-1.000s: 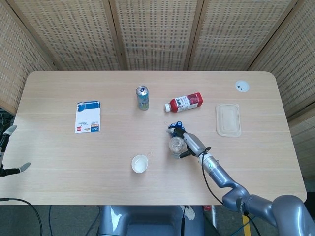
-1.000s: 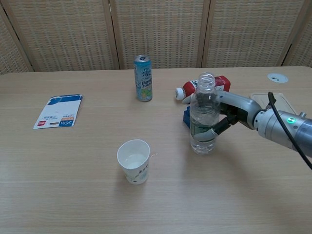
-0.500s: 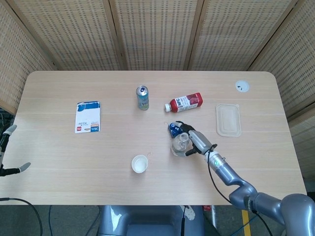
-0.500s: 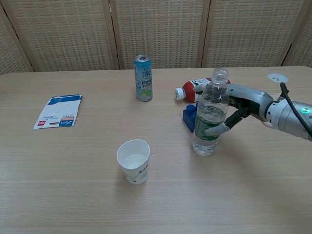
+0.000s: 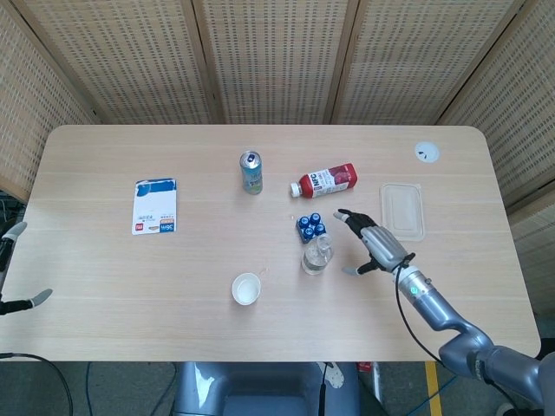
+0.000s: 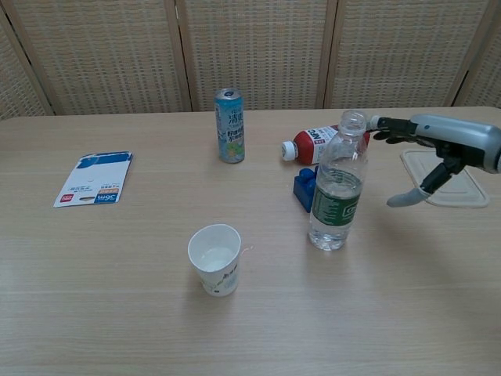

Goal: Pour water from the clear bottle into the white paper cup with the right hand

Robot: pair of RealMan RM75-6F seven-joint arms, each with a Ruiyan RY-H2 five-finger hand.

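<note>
The clear bottle (image 6: 337,188) (image 5: 317,255) stands upright and uncapped near the table's middle, with a green label low on its body. The white paper cup (image 6: 215,259) (image 5: 246,289) stands upright to its left, nearer the front edge. My right hand (image 6: 433,156) (image 5: 374,245) hovers to the right of the bottle, apart from it, fingers spread and holding nothing. At the far left edge of the head view only the tips of my left hand (image 5: 17,264) show, away from the table.
A blue pack of small bottles (image 5: 310,226) (image 6: 304,189) sits just behind the clear bottle. A red bottle (image 5: 327,181) (image 6: 314,143) lies on its side further back, beside an upright can (image 5: 251,172) (image 6: 229,125). A clear lid (image 5: 402,211), a white disc (image 5: 426,152) and a blue-white packet (image 5: 155,206) lie around.
My right hand has let go of the clear bottle and drawn away to the right, fingers opening. The bottle now stands free, slightly right of where it was a second ago.
</note>
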